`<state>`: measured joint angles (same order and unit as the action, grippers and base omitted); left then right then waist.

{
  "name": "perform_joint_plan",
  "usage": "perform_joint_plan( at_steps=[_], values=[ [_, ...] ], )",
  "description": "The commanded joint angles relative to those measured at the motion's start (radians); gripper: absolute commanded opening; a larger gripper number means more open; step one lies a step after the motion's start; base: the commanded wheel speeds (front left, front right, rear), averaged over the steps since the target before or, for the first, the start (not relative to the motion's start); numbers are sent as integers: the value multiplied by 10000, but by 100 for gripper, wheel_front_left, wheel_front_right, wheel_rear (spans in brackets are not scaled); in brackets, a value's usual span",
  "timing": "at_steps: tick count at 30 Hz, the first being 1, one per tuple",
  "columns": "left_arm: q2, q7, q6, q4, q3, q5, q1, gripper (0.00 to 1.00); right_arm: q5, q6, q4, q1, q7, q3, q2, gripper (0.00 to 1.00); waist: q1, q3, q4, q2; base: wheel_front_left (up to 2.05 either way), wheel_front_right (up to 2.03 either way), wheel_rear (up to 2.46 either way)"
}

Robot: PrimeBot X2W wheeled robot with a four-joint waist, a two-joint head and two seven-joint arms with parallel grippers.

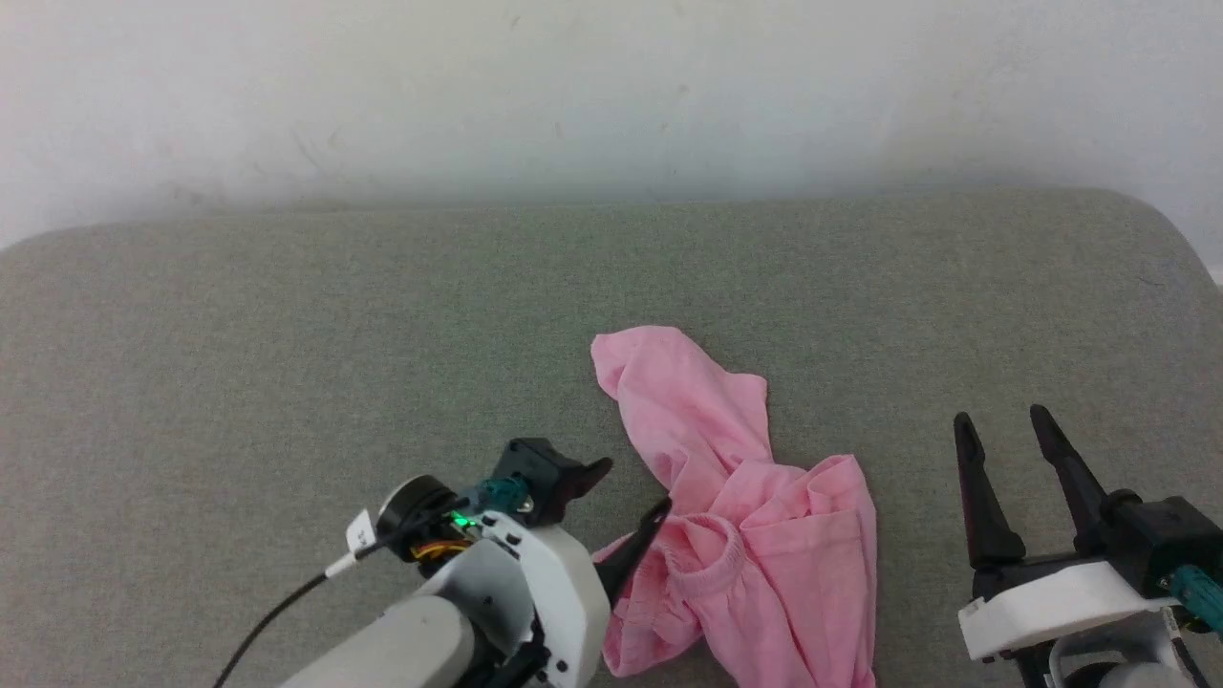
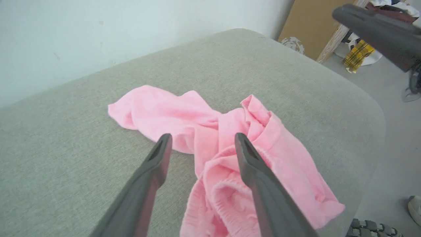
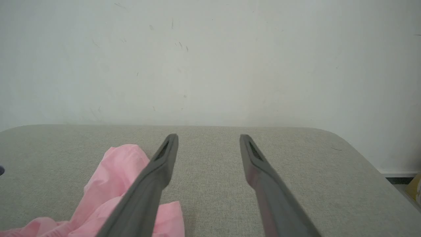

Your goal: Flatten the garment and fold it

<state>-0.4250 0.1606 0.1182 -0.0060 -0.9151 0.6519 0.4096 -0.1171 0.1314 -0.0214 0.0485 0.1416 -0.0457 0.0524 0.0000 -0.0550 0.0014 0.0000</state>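
Note:
The light pink garment (image 1: 736, 516) lies crumpled and twisted on the grey-green padded surface (image 1: 287, 334), with a gathered elastic hem (image 1: 712, 554) showing near its front. My left gripper (image 1: 631, 492) is open at the garment's left edge and holds nothing. In the left wrist view the left gripper (image 2: 203, 138) points over the garment (image 2: 148, 105), its right finger above the gathered hem (image 2: 230, 197). My right gripper (image 1: 998, 420) stands open to the right of the cloth, apart from it. In the right wrist view the right gripper (image 3: 209, 138) has the garment (image 3: 111, 174) at its lower left.
A pale wall (image 1: 611, 96) rises behind the padded surface. The surface's rounded right edge (image 2: 371, 108) drops to a floor with a cardboard panel (image 2: 306, 29), a yellow object (image 2: 358, 54) and a shoe (image 2: 415, 207). Bare padding spreads left of and behind the cloth.

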Motion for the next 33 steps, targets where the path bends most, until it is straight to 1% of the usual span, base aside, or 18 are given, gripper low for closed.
perform_joint_plan(
  at_steps=[1,3,5,7,11,14,15,16,17,19,21,22,25,27,30,33],
  values=[
    [-307,371,45,-25,117,226,-80,100,-65,-7,-70,73,-25,30,-22,100,0,-51,23,0,0,0,0],
    [-645,922,-98,38,63,412,-41,100,-47,-7,-82,33,-40,82,-22,100,0,-111,-10,0,0,0,0],
    [-815,1485,-390,155,-87,728,-40,100,-27,-7,-90,-15,-52,115,-22,100,0,-189,-55,0,0,0,0],
    [-939,2094,-771,314,-357,995,-22,100,-10,-7,-87,-62,-52,131,-22,100,0,-271,-127,0,0,0,0],
    [-975,3063,-1327,861,-846,1271,147,100,-21,-7,-94,-134,-56,137,-22,100,0,-478,-260,0,0,0,0],
    [-827,3389,-1600,1331,-1112,1298,290,100,-38,-7,-92,-215,-40,180,-22,100,0,-615,-382,0,0,0,0],
    [-789,3495,-1696,1475,-1226,1281,329,68,-39,-7,-84,-235,-38,171,-22,100,0,-660,-420,0,0,0,0],
    [-734,3585,-1785,1619,-1283,1387,317,29,-37,-7,-73,-255,-35,158,-22,100,0,-689,-451,0,0,0,0],
    [-726,3762,-1887,1755,-1380,1490,313,0,-39,-7,-60,-265,-29,147,-22,100,0,-700,-470,0,0,0,0],
    [-783,3716,-1978,1844,-1336,1527,436,0,-49,-7,-41,-270,-13,124,-22,100,0,-715,-508,0,0,0,0],
    [-947,3255,-1811,1842,-1022,1317,675,0,-55,-7,-1,-253,-1,113,-22,100,0,-659,-528,0,0,0,0],
    [-1038,2893,-1600,1776,-748,1196,810,0,-55,-7,18,-236,1,110,-22,100,0,-626,-533,0,0,0,0],
    [-1325,1760,-784,1429,84,674,1233,0,-67,-7,38,-184,18,36,-22,100,0,-555,-457,0,0,0,0],
    [-1557,1125,-153,1221,672,468,1360,0,-57,-7,75,-172,22,22,-22,100,0,-506,-409,0,0,0,0],
    [-1900,637,649,1064,1534,794,1072,0,-66,-7,100,-177,33,59,-22,100,0,-453,-352,0,0,0,0],
    [-2172,376,1169,1333,2272,1523,367,0,-117,-7,99,-190,51,104,-22,100,0,-466,-338,0,0,0,0]
  ],
)
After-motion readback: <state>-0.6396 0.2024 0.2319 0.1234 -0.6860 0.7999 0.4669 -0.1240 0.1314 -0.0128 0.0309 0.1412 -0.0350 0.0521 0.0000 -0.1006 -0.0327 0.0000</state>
